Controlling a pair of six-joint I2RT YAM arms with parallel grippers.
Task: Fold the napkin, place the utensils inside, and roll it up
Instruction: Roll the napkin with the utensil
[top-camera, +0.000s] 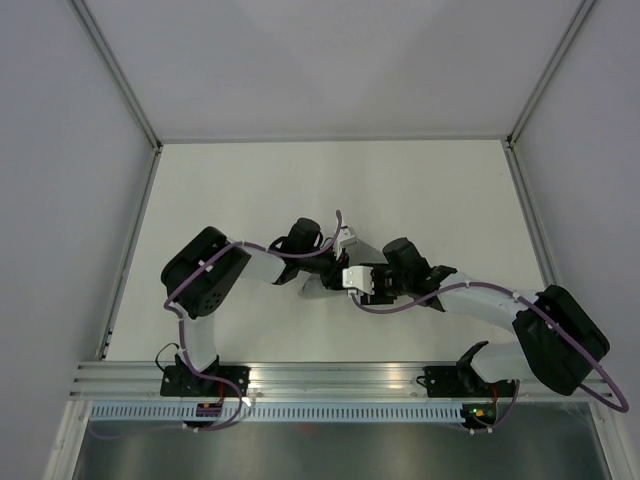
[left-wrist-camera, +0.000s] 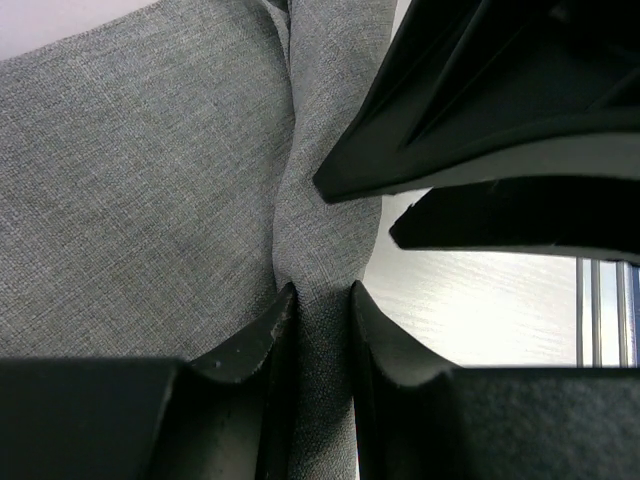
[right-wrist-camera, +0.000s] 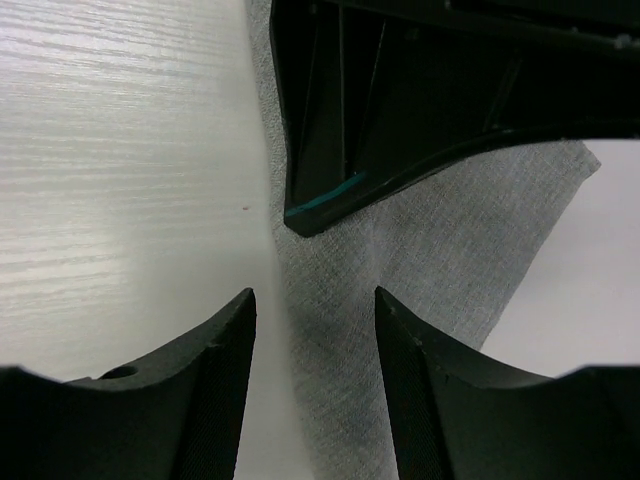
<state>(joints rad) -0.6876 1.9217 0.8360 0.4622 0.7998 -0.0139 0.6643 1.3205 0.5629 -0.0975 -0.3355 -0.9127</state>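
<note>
Count: 1 napkin (left-wrist-camera: 150, 200), a single grey cloth. 2 arms: left arm (top-camera: 215, 270) at 8 o'clock in the top view, right arm (top-camera: 500, 305) at 4 o'clock. 2 grippers: left gripper (left-wrist-camera: 322, 292), right gripper (right-wrist-camera: 314, 295). 1 table (top-camera: 330, 190).

napkin (left-wrist-camera: 150, 200) mostly covered by left arm (top-camera: 262, 266) and right arm (top-camera: 482, 296), cropped in wrist views

A robotics lab test cell: a white bench (top-camera: 420, 190) walled by plain pale panels (top-camera: 330, 60) in metal framing, with two cabled arms (top-camera: 205, 285) bolted to an aluminium rail (top-camera: 340, 375) at its edge.
</note>
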